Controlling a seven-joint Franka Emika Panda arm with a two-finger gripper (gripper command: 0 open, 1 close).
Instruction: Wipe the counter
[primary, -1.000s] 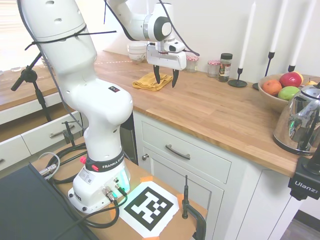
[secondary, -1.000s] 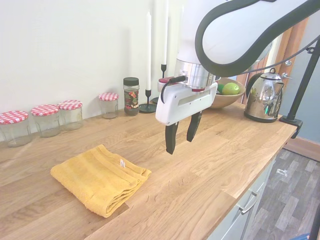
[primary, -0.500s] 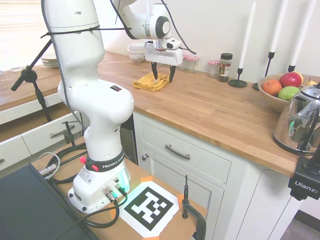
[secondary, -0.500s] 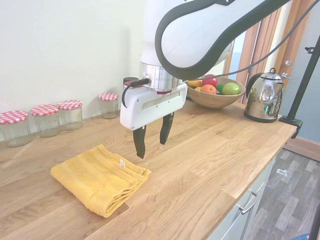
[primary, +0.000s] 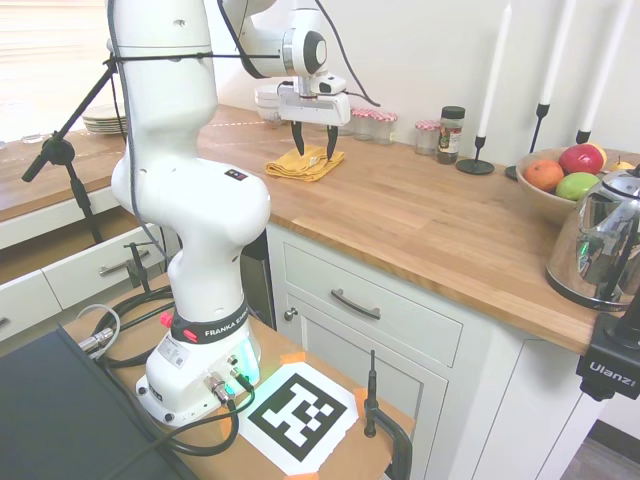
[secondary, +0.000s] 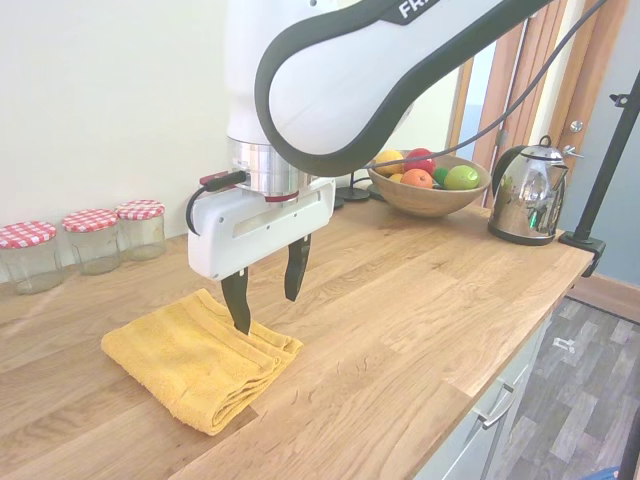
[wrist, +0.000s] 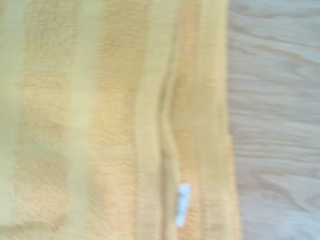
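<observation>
The counter (primary: 420, 220) is a long warm-brown wooden top over white cabinets. A folded yellow cloth (secondary: 190, 365) lies flat on the counter (secondary: 400, 330), toward its wall side. My gripper (secondary: 266, 312) hangs open just above the cloth's right edge, fingers pointing down, nothing between them. In the first exterior view the gripper (primary: 314, 152) stands over the cloth (primary: 300, 165). The blurred wrist view is filled by the cloth (wrist: 115, 120) with its small white label (wrist: 183, 204), and bare counter (wrist: 275, 125) wood beside it.
Three glass jars with red-checked lids (secondary: 95, 240) line the wall behind the cloth. Further along stand a spice jar (primary: 451, 135), candle holders (primary: 476, 165), a fruit bowl (secondary: 425, 190) and a steel kettle (secondary: 527, 205). Stacked bowls (primary: 272, 100) sit beyond the gripper.
The gripper has travelled along the counter from bare wood to the cloth, ending over the cloth's edge. It stayed open. The cloth has not moved.
</observation>
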